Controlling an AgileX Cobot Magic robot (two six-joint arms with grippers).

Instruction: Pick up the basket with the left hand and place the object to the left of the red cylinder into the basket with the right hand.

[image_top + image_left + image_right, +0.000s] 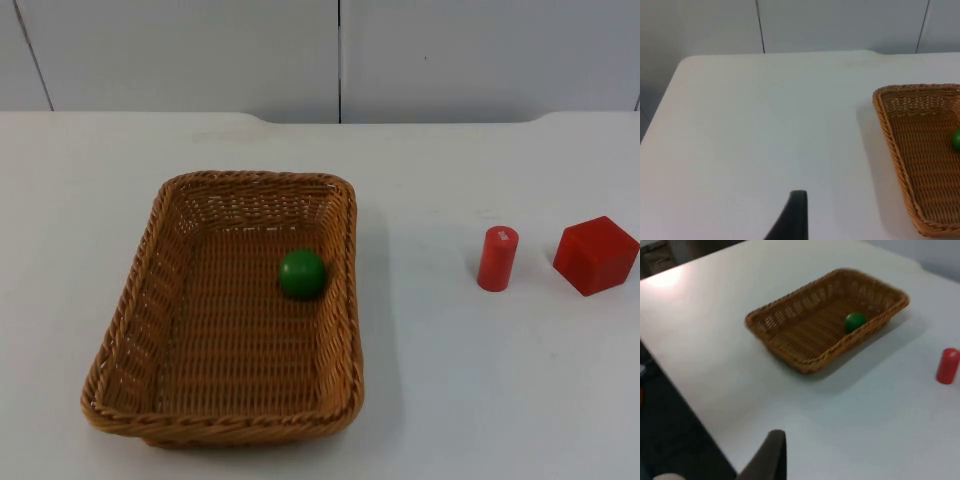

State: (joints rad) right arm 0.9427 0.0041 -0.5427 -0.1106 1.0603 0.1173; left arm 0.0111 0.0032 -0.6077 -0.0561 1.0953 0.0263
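Observation:
A brown wicker basket point(140, 290) rests on the white table, left of centre. A green ball point(302, 273) lies inside it near the right wall. The red cylinder point(497, 258) stands upright to the basket's right, with bare table between them. My left gripper point(792, 220) hangs over bare table well away from the basket point(890, 135) and the ball point(956, 140). My right gripper point(767, 457) is held high near a table edge, far from the basket point(790, 347), ball point(855, 321) and cylinder point(947, 366).
A red cube point(596, 255) sits just right of the cylinder. The grey partition wall point(340, 55) closes the table's far side. Beyond the table edge near my right gripper is dark floor point(670, 440).

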